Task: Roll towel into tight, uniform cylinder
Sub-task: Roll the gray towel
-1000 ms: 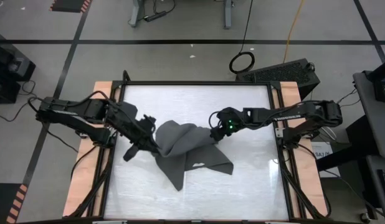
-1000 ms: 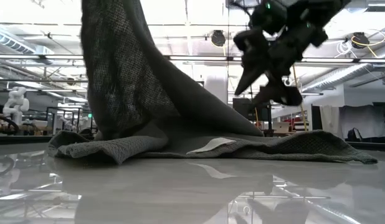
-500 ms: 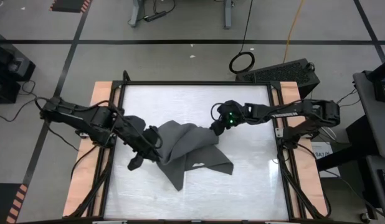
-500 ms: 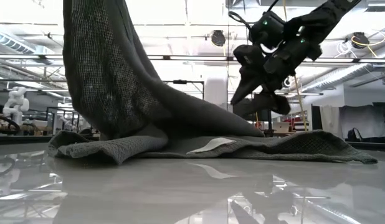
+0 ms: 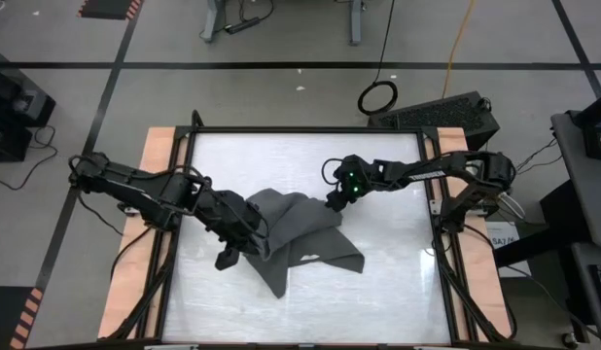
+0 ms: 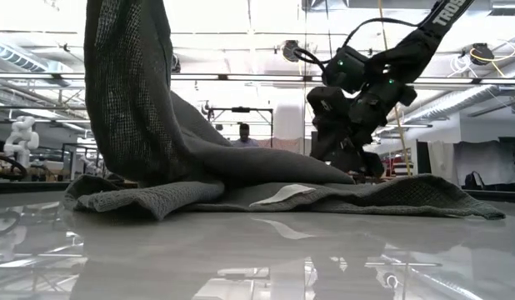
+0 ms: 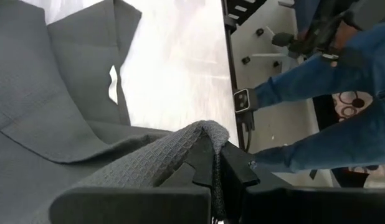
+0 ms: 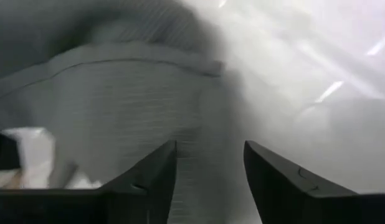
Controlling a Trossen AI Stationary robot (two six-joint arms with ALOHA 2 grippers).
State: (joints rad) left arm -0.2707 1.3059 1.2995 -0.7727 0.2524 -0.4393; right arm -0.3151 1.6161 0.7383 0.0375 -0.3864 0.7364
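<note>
The towel (image 5: 300,238) lies crumpled near the middle of the white tabletop (image 5: 388,292), spread flat on its near side with its small white tag (image 6: 281,194) facing up, well clear of the tabletop's edges. Its left part is lifted: in the low view a tall fold of cloth rises steeply from the heap. The left end effector (image 7: 211,163) is clamped tight on that raised edge, the cloth bunched over its fingertips. The right end effector (image 8: 208,171) hangs just above the towel's far right corner, its fingers (image 8: 152,177) parted with nothing between them and the grey cloth right below. Beyond the tabletop a person in blue jeans (image 7: 329,93) stands.
</note>
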